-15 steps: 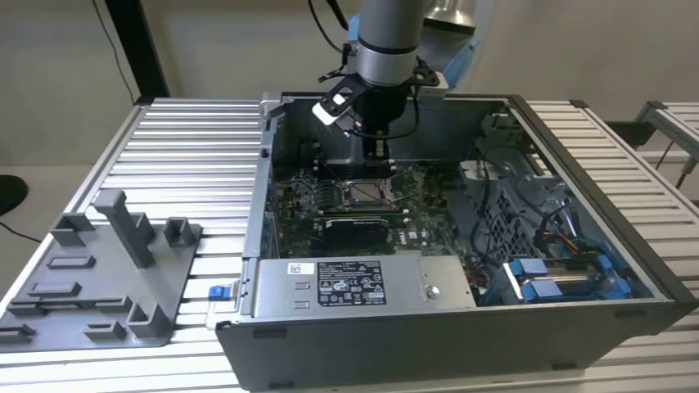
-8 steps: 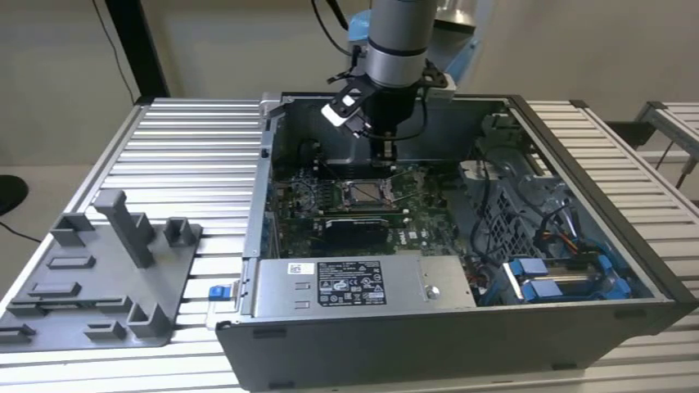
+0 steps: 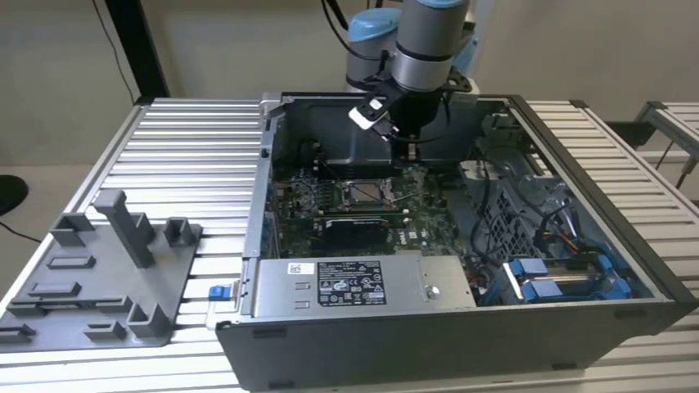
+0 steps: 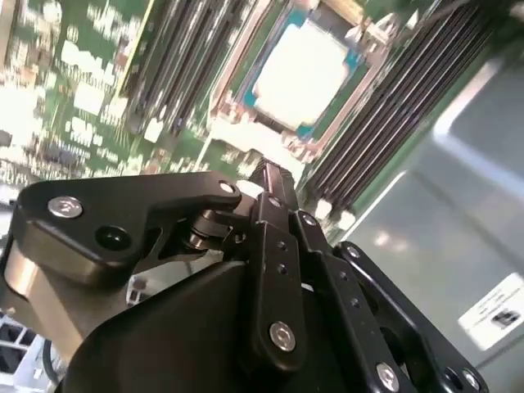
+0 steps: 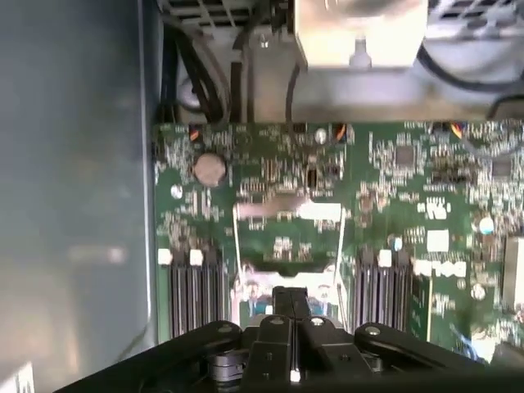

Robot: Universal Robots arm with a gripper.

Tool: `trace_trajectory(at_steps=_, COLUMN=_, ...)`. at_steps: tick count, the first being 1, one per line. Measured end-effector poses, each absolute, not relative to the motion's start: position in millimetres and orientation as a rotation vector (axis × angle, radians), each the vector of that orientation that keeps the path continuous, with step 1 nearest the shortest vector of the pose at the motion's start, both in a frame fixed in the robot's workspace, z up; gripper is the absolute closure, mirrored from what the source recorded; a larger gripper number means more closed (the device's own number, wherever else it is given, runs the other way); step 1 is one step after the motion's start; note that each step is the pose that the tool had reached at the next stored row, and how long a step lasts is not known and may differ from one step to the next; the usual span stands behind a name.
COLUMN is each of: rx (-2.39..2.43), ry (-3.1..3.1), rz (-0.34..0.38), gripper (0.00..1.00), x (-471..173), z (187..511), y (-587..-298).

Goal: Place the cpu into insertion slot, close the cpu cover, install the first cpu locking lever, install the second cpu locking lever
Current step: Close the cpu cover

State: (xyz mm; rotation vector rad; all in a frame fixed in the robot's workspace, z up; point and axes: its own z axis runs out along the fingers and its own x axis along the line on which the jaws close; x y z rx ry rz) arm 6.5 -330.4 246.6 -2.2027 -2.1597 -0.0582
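The insertion slot (image 3: 364, 192) lay on the circuit board (image 3: 295, 205) inside the computer case (image 3: 437, 344) on the counter (image 3: 186, 155), with the cpu (image 4: 299, 70) seated in it and the gripper (image 3: 410, 139) above its far side. Nearer than the slot in the exterior view sat the labelled box (image 3: 361, 282). A fixture (image 3: 110, 278) rested on the counter to the exterior view's left of the slot, and the drive bay (image 3: 557, 278) to its right.

Ribbed silver surface (image 3: 186, 164) carries two items. An open grey computer case (image 3: 437, 344) occupies the middle and the exterior view's right. A grey moulded holder (image 3: 98, 278) with upright posts lies just beside it at the exterior view's left.
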Motion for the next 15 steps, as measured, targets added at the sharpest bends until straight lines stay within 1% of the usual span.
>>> trace_trajectory(at_steps=15, rx=-2.202, ry=-2.159, rz=-0.056, gripper=1.0, x=75, z=239, y=-328)
